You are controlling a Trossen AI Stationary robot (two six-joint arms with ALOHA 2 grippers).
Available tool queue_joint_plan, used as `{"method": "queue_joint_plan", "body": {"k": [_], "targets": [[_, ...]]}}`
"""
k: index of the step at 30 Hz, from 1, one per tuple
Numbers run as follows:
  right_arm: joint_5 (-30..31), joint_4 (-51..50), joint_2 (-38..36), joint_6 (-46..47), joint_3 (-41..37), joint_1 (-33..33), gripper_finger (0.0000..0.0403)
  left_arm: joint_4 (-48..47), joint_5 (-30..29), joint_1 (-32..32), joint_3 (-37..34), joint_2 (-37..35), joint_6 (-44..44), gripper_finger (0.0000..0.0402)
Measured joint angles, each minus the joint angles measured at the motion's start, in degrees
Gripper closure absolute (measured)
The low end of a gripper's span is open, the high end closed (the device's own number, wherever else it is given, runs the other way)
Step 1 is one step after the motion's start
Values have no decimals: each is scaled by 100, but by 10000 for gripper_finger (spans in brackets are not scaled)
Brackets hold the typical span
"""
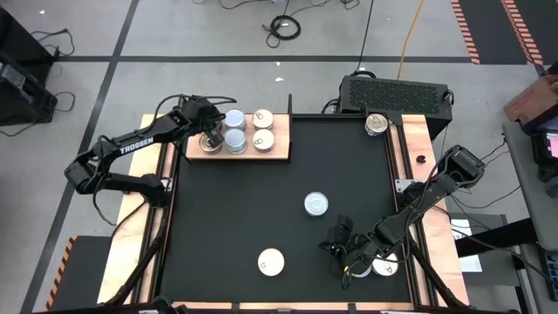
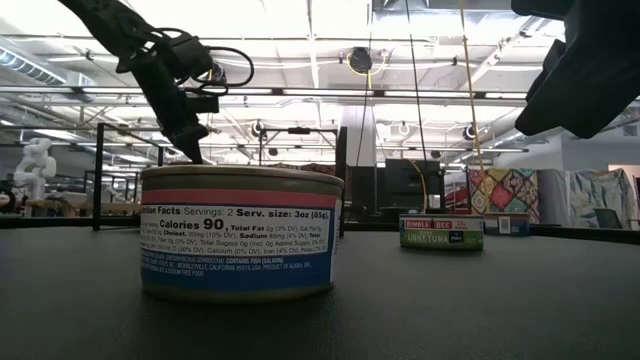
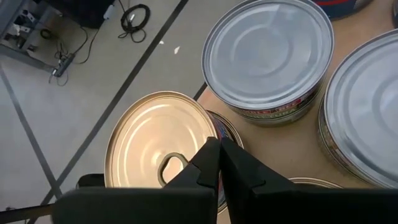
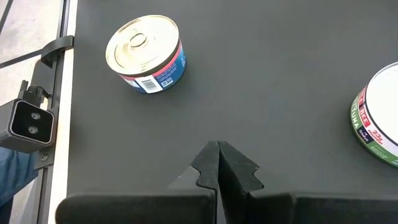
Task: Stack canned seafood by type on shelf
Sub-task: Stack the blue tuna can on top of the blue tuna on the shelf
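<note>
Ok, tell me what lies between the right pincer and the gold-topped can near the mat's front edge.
Nothing: in the right wrist view only bare black mat separates the shut right pincer from the gold-topped can.

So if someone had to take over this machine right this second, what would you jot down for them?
Left gripper: shut, empty, over the light wooden shelf board, above a gold-topped tin with a pull tab.
Right gripper: shut, empty, hovering over the black mat near its front right.
Done: several flat round tins sit grouped on the shelf.
Left: a silvery-topped tin mid-mat, a cream-topped tin at the front, a tin at the mat's far right corner, and another tin beside the right arm.
</note>
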Motion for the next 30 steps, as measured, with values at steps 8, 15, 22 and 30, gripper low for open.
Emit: {"method": "queue_joint_plan", "body": {"k": [8, 15, 22, 30], "targets": [[2, 0, 0, 0, 0, 0, 403, -5, -8, 0, 0, -4, -19, 360], [2, 2, 0, -2, 0, 0, 403, -60, -24, -137, 2, -232, -19, 346], [4, 4, 2, -2, 0, -2, 403, -264, 475, -453, 2, -855, -474, 342], [9, 9, 2, -4, 0, -15, 403, -369, 3766, -2056, 7, -1242, -1532, 342]]}}
